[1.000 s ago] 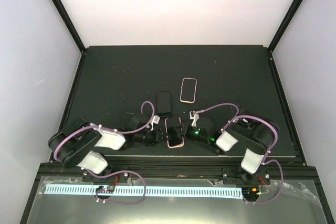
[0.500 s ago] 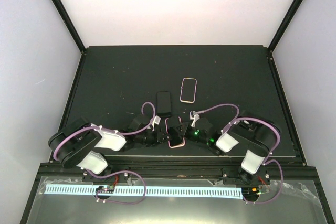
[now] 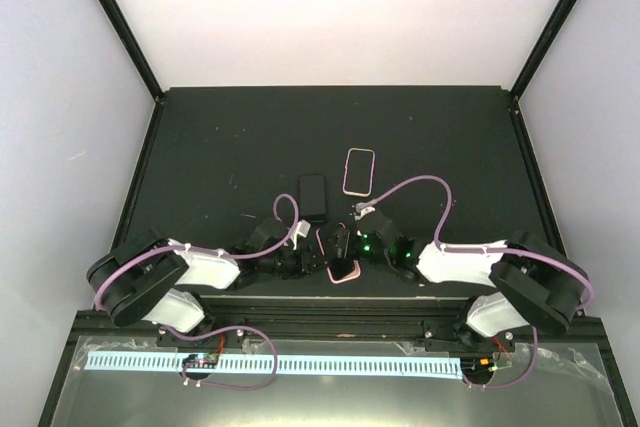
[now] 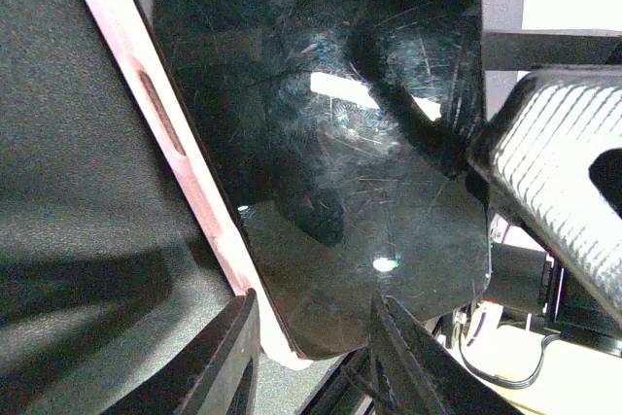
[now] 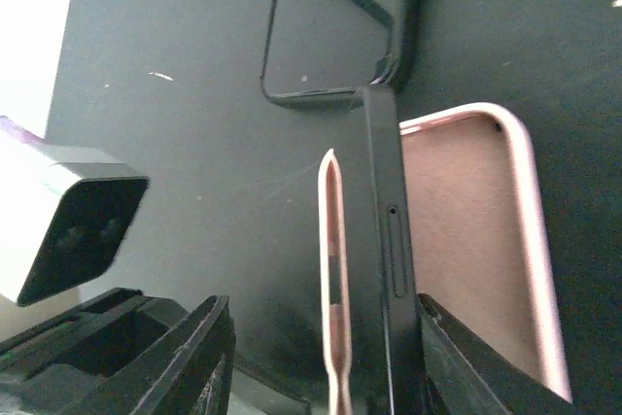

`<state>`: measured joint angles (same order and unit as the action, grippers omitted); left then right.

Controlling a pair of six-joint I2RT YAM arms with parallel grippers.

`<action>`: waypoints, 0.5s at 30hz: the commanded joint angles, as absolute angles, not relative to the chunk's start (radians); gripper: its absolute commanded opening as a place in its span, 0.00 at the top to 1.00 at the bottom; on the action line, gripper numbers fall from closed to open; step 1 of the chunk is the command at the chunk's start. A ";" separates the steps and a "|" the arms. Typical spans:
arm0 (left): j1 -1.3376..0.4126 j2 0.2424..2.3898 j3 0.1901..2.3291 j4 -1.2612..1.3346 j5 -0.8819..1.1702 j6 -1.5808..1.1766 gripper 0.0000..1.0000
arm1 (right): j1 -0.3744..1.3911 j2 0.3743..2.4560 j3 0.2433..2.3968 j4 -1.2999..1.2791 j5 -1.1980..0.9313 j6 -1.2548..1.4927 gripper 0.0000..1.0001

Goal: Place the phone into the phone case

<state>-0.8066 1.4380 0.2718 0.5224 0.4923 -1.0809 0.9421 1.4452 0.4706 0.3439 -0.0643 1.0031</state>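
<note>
Glossy, scratched black phone (image 4: 330, 191) — flat slab — against smooth pink case (image 4: 126, 46).

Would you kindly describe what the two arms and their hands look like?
The left arm and right arm have bulky black joints, white shells and looping purple cables. The left hand and right hand are black; green lights glow behind the right one.
</note>
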 commanded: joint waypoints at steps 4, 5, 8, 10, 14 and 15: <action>-0.812 1.410 0.300 0.496 0.460 -1.047 0.66 | 0.945 1.362 0.502 0.132 0.058 0.882 0.54; -0.811 1.410 0.303 0.494 0.459 -1.045 0.66 | 0.945 1.360 0.505 0.120 0.062 0.875 0.57; -0.811 1.415 0.312 0.476 0.452 -1.037 0.66 | 0.945 1.358 0.509 0.106 0.064 0.859 0.70; -0.811 1.419 0.317 0.466 0.445 -1.031 0.66 | 0.945 1.362 0.510 0.108 0.062 0.852 0.73; -0.811 1.429 0.328 0.456 0.440 -1.018 0.65 | 0.944 1.379 0.518 0.100 0.056 0.841 0.75; -0.811 1.429 0.329 0.454 0.440 -1.017 0.66 | 0.945 1.381 0.516 0.104 0.050 0.839 0.77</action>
